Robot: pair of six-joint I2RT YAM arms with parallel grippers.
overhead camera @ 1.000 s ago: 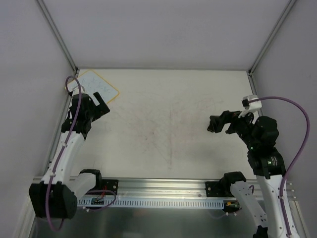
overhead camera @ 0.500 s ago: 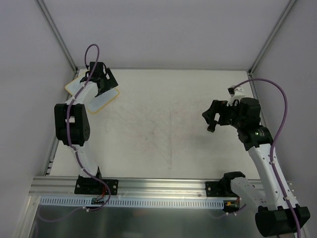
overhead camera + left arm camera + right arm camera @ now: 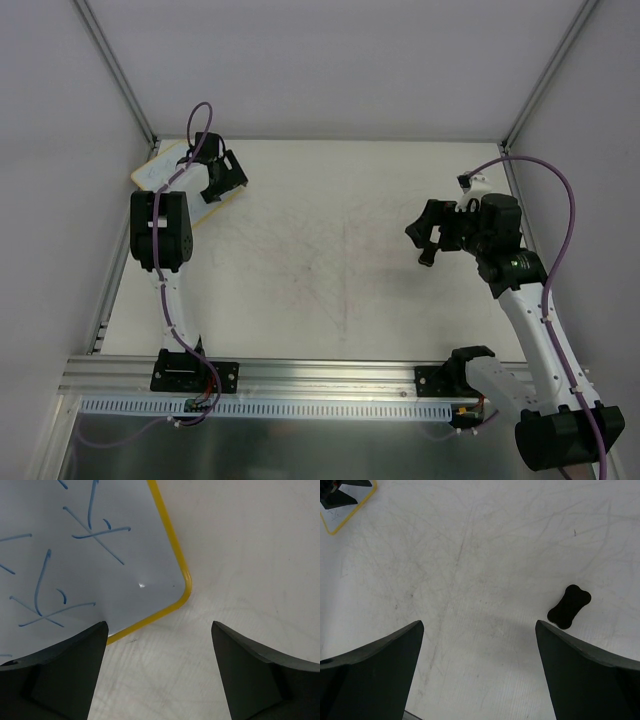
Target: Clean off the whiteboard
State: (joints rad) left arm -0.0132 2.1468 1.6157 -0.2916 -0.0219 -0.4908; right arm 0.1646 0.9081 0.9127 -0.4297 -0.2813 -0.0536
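While whiteboard (image 3: 149,172) is seen lying in far-left corner of table (image 3: 340,270), blue scribbles are shown on it in left wrist view. Left gripper (image 3: 158,626) is spread wide above board's rounded yellow-edged corner, nothing gripped. Right gripper (image 3: 480,625) is likewise parted, empty, well apart over scuffed surface. Black eraser (image 3: 569,606) is seen lying below, near its right finger.

The left arm (image 3: 160,232) has stretched forward, its fingers (image 3: 60,680) now over the whiteboard (image 3: 75,565).
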